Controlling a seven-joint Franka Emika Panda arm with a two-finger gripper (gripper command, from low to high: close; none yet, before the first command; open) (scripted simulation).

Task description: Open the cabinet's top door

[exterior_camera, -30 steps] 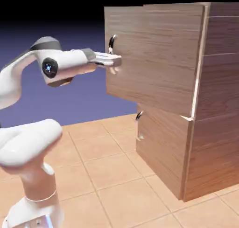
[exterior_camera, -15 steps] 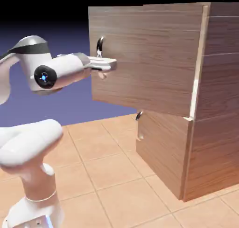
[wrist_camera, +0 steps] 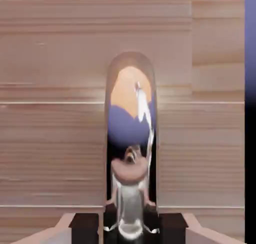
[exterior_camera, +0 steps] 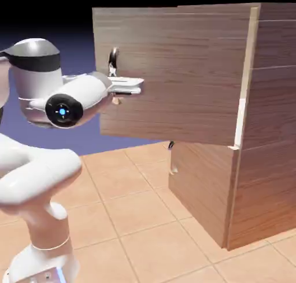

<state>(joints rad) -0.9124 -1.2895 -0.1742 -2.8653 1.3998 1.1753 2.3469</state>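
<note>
Since top door stands swung out from cabinet, upper middle of frame, hand apparently clenched on handle; handle axis vertical, dead ahead.

Simulated scene: rendered tan tile floor, flat blue-violet backdrop.

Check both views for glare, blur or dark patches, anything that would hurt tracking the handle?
Exterior view: sharp, evenly lit; the handle is small and dark against the top door, black band across the frame top. Hand view: soft, blurry wood grain; the handle fills the centre, mirroring backdrop and floor colours; the gripper is dark at the bottom edge.
</note>
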